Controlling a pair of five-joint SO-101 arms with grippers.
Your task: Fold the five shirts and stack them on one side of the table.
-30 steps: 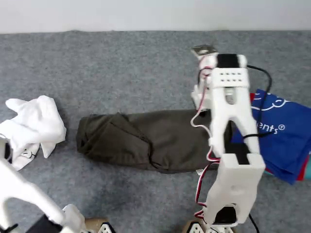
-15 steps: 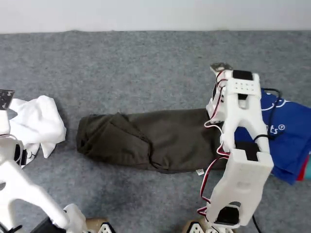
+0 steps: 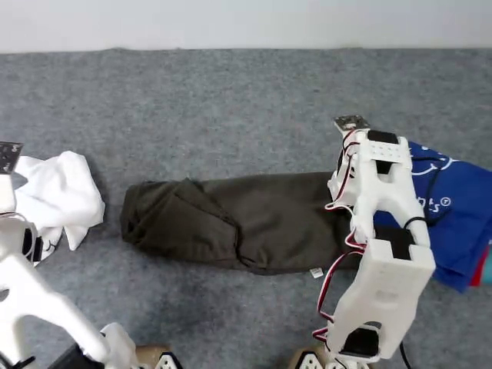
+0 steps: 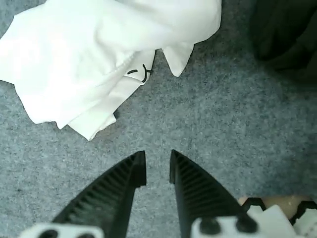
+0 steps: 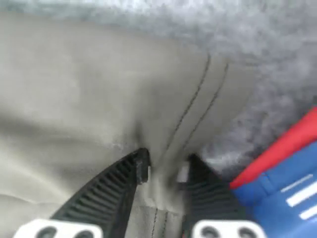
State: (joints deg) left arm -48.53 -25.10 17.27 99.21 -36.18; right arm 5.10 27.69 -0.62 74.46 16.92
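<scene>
Right fingers [image 5: 124, 186]: still closing on a pucker of the olive shirt [image 3: 231, 219]; a ridge of its cloth, crossed by a double line of stitching, stands between the two black tips.
Grip spot: at the hem of the olive shirt's end nearest the blue shirt [image 3: 453, 223], just beside a strip of red cloth [image 5: 277, 153].
Right arm [image 3: 377, 231]: white, low over that end of the olive shirt and covering part of it in the high view; red and black wires run along it.
Left fingers [image 4: 126, 183]: released, with a narrow gap between the tips and nothing in it, only grey felt below.
Left arm [image 3: 31, 300]: white, at the near left corner in the high view, close to the white shirt [image 3: 58, 196].
Olive shirt: lies as a long, loosely folded band across the middle of the tabletop [image 3: 192, 108], creased and bunched at the end towards the white shirt.
White shirt: a crumpled heap at the left edge, apart from the olive shirt; a small dark mark shows on one loose flap in the left wrist view.
Blue shirt: flat at the right edge, with white print on its top face, lying over the red cloth, whose edge peeks out beneath it.
Tabletop: covered in grey felt.
</scene>
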